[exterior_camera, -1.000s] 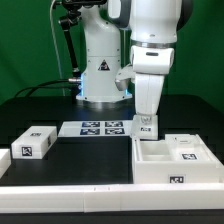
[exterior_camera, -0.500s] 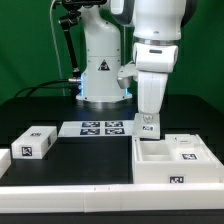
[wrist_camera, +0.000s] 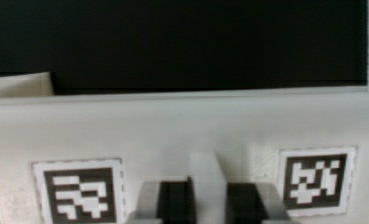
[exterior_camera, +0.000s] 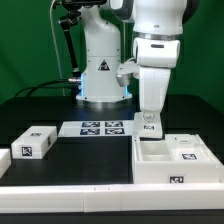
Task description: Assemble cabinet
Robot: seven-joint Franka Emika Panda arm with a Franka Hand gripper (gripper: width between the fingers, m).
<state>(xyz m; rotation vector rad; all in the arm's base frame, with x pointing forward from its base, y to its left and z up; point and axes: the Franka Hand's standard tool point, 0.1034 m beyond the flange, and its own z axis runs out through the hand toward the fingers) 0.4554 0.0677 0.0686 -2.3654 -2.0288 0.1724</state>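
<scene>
My gripper [exterior_camera: 148, 119] hangs over the far left corner of the open white cabinet body [exterior_camera: 172, 165], which lies at the exterior view's right. It is shut on a small white cabinet panel [exterior_camera: 148, 126] with a black-and-white tag, held just above the body's rim. In the wrist view the two dark fingers [wrist_camera: 170, 202] close on a thin white edge, and my gripper [wrist_camera: 206, 202] sits on a white panel face [wrist_camera: 181, 130] with two tags. Another tagged piece [exterior_camera: 186, 153] lies inside the body.
A white tagged block [exterior_camera: 35, 142] lies at the exterior view's left, with another white piece [exterior_camera: 3, 157] at the edge. The marker board [exterior_camera: 100, 128] lies flat in front of the white robot base [exterior_camera: 102, 72]. A white ledge [exterior_camera: 70, 196] runs along the table's front.
My gripper has risen slightly with the panel in it. Nothing else has moved.
</scene>
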